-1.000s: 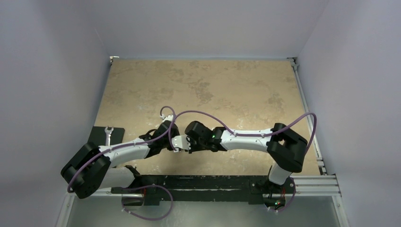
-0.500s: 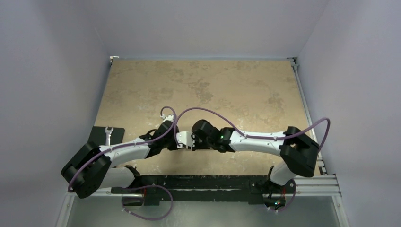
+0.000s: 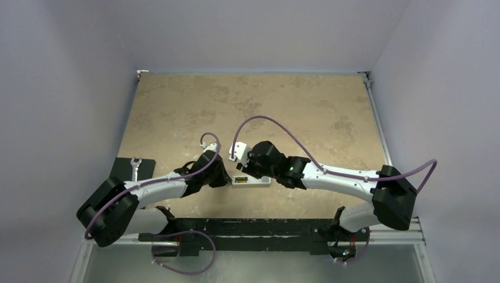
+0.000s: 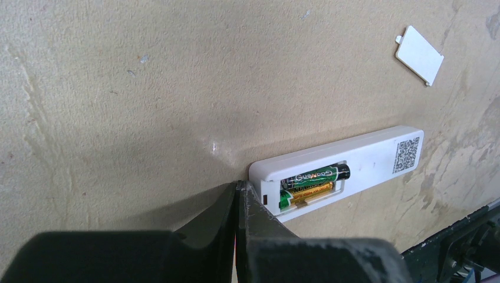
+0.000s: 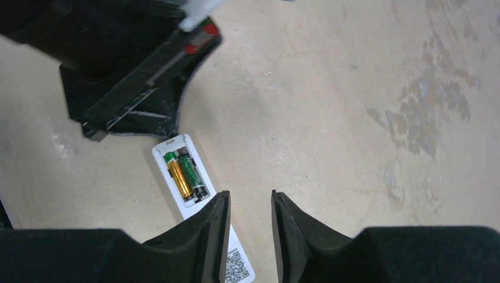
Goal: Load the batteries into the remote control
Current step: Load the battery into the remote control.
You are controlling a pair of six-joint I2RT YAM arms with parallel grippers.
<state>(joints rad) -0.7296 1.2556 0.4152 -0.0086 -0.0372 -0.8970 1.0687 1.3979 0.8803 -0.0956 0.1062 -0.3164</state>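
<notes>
The remote control (image 4: 377, 156) lies back-up on the table with its compartment uncovered. Two batteries (image 4: 315, 180) sit side by side inside it, one green and black, one gold. My left gripper (image 4: 239, 186) is shut and empty, its tip against the remote's battery end. In the right wrist view the batteries (image 5: 184, 175) and the remote (image 5: 171, 146) lie ahead and to the left of my right gripper (image 5: 250, 197). It hangs open above the table with nothing between its fingers. From above, the remote (image 3: 252, 181) shows between the two wrists.
A small white battery cover (image 4: 419, 55) lies loose on the table beyond the remote. A wrench on a black pad (image 3: 135, 168) sits at the table's left edge. The black mounting rail (image 3: 253, 227) runs along the near edge.
My right gripper has lifted off the remote, drawn back toward the far side and opened wider, uncovering the remote and its batteries. The left arm has stayed put.
</notes>
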